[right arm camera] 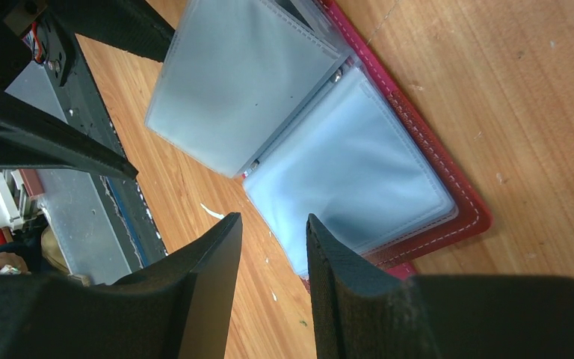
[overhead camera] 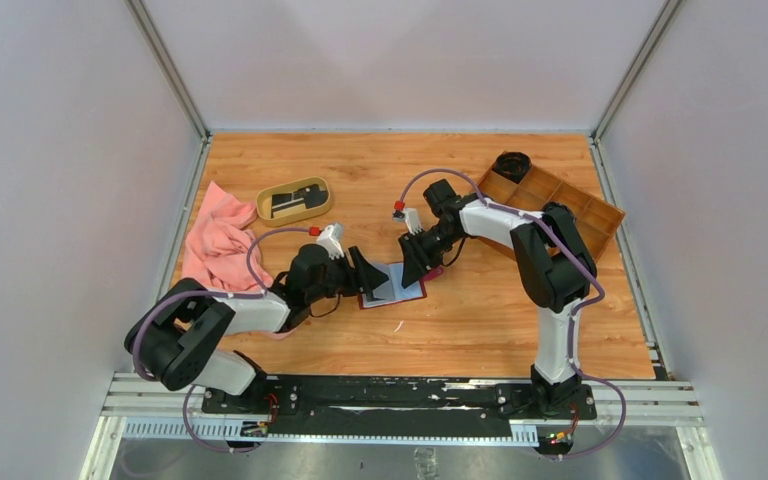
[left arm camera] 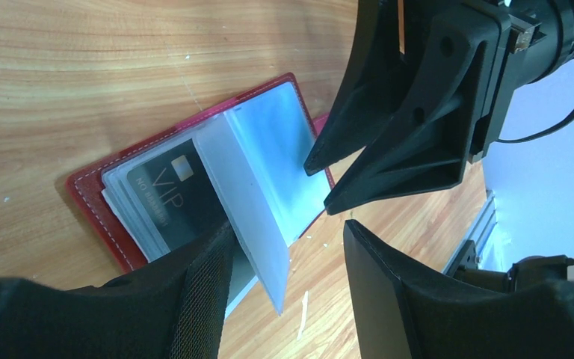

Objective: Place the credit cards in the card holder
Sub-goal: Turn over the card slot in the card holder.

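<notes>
You are looking at a wooden table where the card holder, a dark red wallet, lies open and flat near the middle, between your two arms. As far as can be judged, the task is partly done. One black card, lettered VIP, sits inside a clear pocket on one half of the holder. The clear pockets seen from the right wrist show no card in them. More credit cards, black ones and perhaps a pale one, lie in the oval tan dish further back on the left, well apart from the holder. Those are left for you to fetch and slot in; how many there are cannot be told.

Your left gripper is low over the holder, its jaws spread and pinching nothing. One clear pocket leaf stands up on edge just beside the finger on the left of the wrist view; whether they touch cannot be told. Your right gripper hovers at the holder's other half, jaws a little apart, with nothing between them.

At the far right, a brown wooden tray with compartments holds a dark round object in its far corner compartment. A pink cloth lies crumpled at the left edge of the table
</notes>
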Motion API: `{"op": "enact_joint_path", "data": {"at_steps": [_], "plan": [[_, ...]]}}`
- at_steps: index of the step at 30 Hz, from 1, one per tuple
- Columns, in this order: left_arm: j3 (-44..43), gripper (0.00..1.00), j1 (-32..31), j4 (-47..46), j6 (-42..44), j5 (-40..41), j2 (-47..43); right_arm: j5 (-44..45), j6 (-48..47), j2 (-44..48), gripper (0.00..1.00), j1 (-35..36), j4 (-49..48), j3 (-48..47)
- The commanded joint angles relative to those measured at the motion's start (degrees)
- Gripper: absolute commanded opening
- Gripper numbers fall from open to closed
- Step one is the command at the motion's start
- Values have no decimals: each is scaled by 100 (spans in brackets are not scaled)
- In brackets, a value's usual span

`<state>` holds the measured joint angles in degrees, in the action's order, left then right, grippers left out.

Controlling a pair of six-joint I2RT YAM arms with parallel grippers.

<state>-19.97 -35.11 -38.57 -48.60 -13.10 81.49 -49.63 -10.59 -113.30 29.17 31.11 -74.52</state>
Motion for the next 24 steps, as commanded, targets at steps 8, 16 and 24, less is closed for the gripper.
{"op": "enact_joint_path", "data": {"at_steps": [8, 16, 24], "plan": [[-103, 38, -99, -1469, -558, -587, 793, -137, -119, 49, 41, -230, 158, -158], [-317, 52, -269, -2076, -720, -795, 1412, 183, -67, 97, 38, -341, 158, -150], [-484, 54, -364, -2057, -698, -739, 1535, 70, -42, 90, 37, -376, 154, -141]]}}
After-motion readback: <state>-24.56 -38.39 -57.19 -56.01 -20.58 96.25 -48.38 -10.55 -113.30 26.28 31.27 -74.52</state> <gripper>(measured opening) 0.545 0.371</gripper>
